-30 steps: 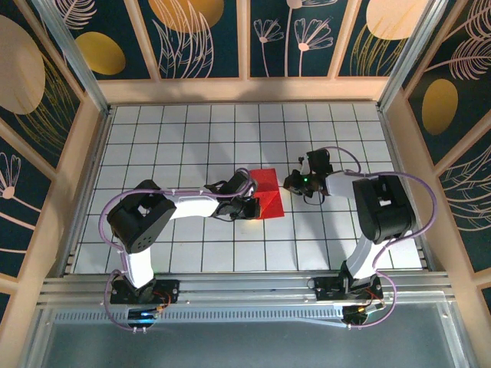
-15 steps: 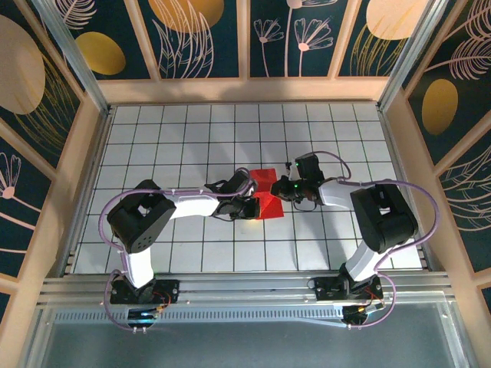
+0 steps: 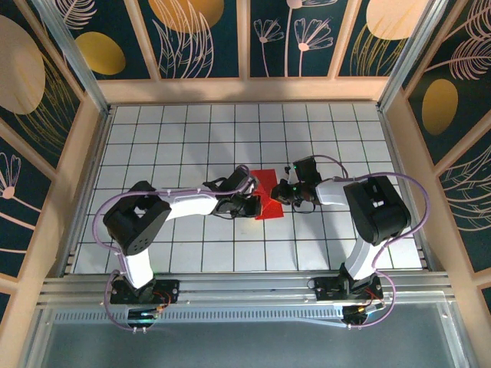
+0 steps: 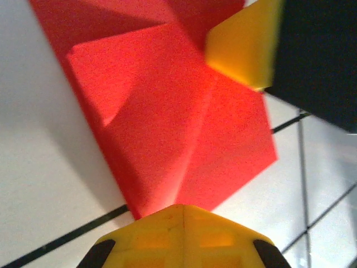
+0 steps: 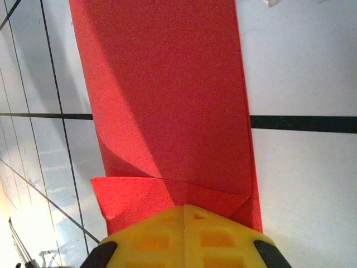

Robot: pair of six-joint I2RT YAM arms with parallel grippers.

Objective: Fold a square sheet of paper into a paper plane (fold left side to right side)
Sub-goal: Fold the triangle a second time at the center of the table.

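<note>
The square sheet of paper, bright red, lies on the white grid table, folded into layered flaps with slanted creases. In the left wrist view the red paper fans out from my left gripper. Its yellow fingers are shut and their tip rests on the paper's near corner. My right gripper is shut too, pressing its tip on a small folded flap at the end of the red paper. From above, the left gripper and right gripper flank the paper. The right fingertip touches the paper's right edge.
Wooden walls with dark floral panels enclose the white grid table. Both arm bases sit on the metal rail at the near edge. Open tiles lie on every side of the paper.
My right gripper has moved left from beside the paper onto its right edge. The paper's visible red area has narrowed. The left gripper has stayed almost still on the paper.
</note>
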